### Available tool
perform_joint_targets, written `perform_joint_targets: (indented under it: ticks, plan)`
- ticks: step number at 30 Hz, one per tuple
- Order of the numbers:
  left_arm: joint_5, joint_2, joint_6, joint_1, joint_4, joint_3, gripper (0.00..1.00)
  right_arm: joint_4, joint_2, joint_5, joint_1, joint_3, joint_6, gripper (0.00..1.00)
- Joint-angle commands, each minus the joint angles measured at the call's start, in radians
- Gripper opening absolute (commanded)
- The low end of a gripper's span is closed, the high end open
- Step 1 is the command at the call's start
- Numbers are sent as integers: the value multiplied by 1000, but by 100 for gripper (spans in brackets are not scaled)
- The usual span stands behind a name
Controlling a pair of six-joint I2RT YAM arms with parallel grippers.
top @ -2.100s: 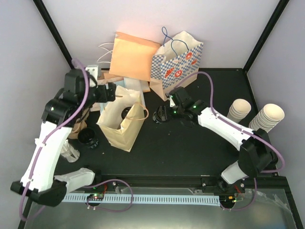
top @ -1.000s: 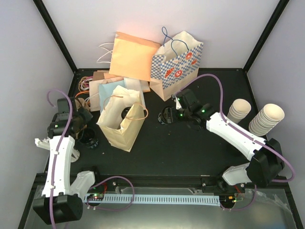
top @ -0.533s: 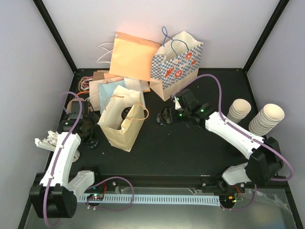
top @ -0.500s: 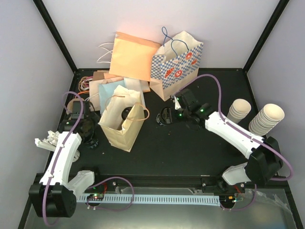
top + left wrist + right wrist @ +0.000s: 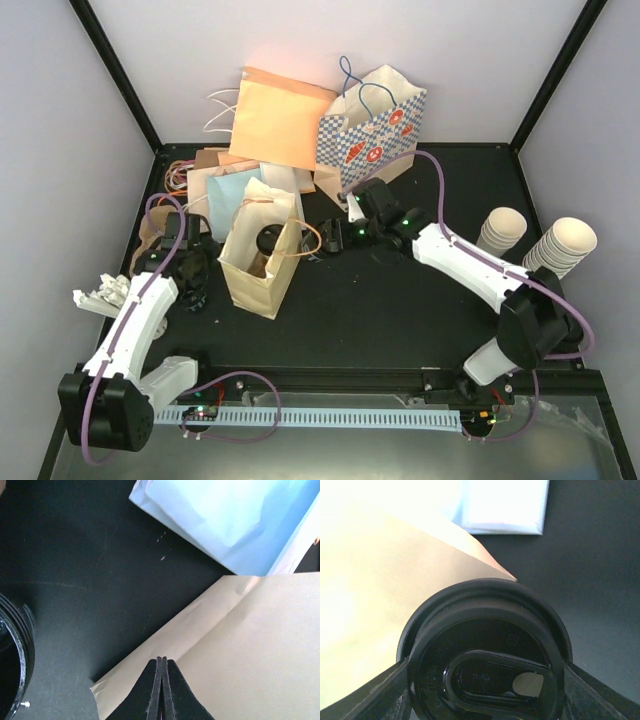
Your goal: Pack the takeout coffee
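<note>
The right gripper [image 5: 334, 237] clamps the upright takeout coffee [image 5: 485, 675] around its lid, apparently lifted, just right of the open brown paper bag [image 5: 256, 272], whose left side the closed, empty left gripper [image 5: 161, 687] flanks.

Takeout coffee [image 5: 485, 680] just right of open bag [image 5: 250, 280]; cup stacks [image 5: 560, 248] far right.

The overhead camera looks steeply down from the near side onto the whole black matte tabletop [image 5: 400, 310]. Both wrist cameras hover close, facing downward, apparently sharing the open tan paper bag [image 5: 240, 655].
</note>
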Motion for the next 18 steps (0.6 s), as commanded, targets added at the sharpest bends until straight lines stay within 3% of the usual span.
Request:
perform_joint_targets:
  ticks: [1, 11, 18]
  plan:
    - [55, 0, -34, -19, 19, -23, 2, 67, 41, -58, 12, 97, 32, 72]
    - [116, -7, -76, -99, -8, -49, 2, -23, 148, 14, 12, 275, -13, 71]
    - [203, -37, -204, -218, 62, -122, 2, -84, 163, 59, 11, 336, -68, 71]
